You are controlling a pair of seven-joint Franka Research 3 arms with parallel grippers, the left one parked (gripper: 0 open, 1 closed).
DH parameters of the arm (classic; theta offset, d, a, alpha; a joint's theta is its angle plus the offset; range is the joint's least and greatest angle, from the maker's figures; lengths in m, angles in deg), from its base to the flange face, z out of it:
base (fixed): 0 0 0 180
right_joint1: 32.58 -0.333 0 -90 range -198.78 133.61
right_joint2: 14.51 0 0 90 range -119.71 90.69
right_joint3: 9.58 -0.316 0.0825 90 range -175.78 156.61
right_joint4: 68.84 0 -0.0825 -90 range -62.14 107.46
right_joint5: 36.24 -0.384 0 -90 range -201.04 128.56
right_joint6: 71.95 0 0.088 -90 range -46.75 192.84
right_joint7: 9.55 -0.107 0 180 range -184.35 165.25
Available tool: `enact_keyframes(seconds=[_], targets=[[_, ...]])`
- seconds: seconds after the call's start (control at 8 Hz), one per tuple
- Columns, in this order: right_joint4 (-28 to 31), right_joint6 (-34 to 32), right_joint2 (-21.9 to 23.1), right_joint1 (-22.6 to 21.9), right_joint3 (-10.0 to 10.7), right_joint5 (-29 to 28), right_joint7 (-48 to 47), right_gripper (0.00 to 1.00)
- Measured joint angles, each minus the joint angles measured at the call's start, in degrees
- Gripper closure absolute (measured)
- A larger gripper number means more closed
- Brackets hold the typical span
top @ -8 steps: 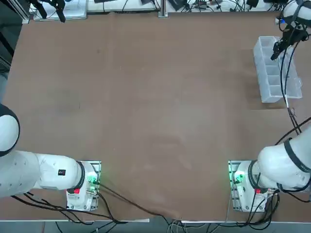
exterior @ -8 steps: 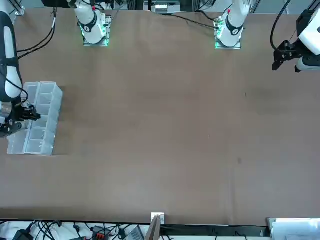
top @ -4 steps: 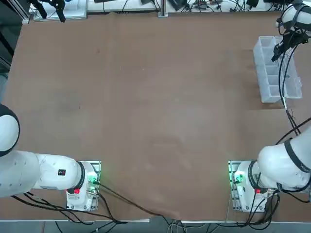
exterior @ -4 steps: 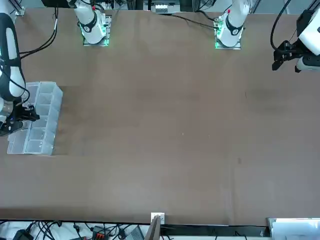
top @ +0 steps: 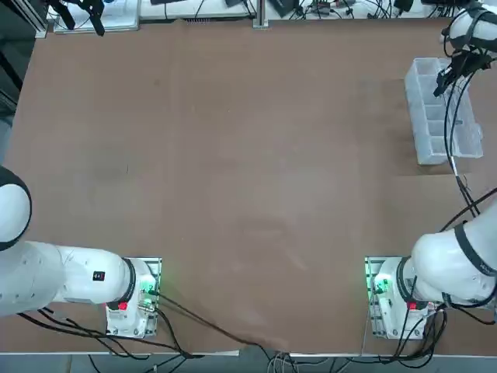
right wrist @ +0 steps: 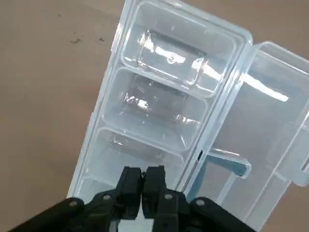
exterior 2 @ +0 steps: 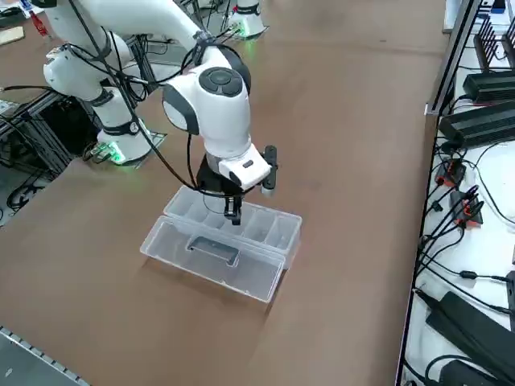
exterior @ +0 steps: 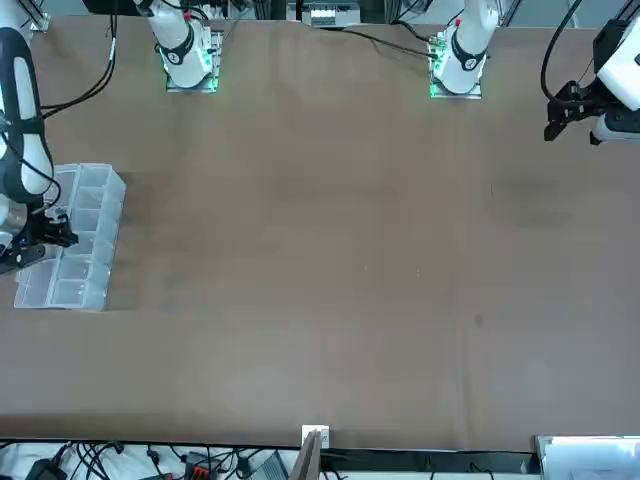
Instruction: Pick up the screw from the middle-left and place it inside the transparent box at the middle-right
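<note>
The transparent box (top: 432, 116) lies near the table's right edge, its compartments in a row and its lid (exterior 2: 211, 256) folded open beside it. My right gripper (exterior 2: 233, 215) hangs just above the compartment row (right wrist: 159, 96), over one of the middle cells. In the right wrist view its two black fingers (right wrist: 129, 186) are nearly together with a small gap, so the gripper (right wrist: 142, 186) is almost shut. No screw shows between the fingertips, in the compartments or on the table. From the front the gripper (exterior: 45, 236) sits over the box (exterior: 85, 240) at the left.
The brown table (top: 233, 155) stretches bare to the left of the box. Cables hang from my right arm across the box (top: 454, 124). Cables and power strips (exterior 2: 475, 121) lie past the table's far edge.
My right gripper has drifted a little towards the table's right edge above the box, staying almost shut. The box has not moved.
</note>
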Motion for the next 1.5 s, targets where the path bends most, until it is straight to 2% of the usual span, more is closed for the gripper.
enact_keyframes(seconds=[0.25, 0.75, 0.88, 1.25, 1.5], targets=[[0.0, 0.3, -0.2, 0.0, 0.0, 0.0, 0.0, 0.78], [-1.5, 0.3, -0.1, 0.1, 0.0, 0.0, -0.1, 0.07], [-3.2, -1.0, 0.5, 0.0, -0.2, -0.1, -0.1, 0.0], [-11.9, -14.3, 4.7, -0.3, -1.4, -3.8, -2.0, 0.0], [-18.6, -24.1, 7.8, -2.6, -2.6, -5.3, -6.9, 0.0]])
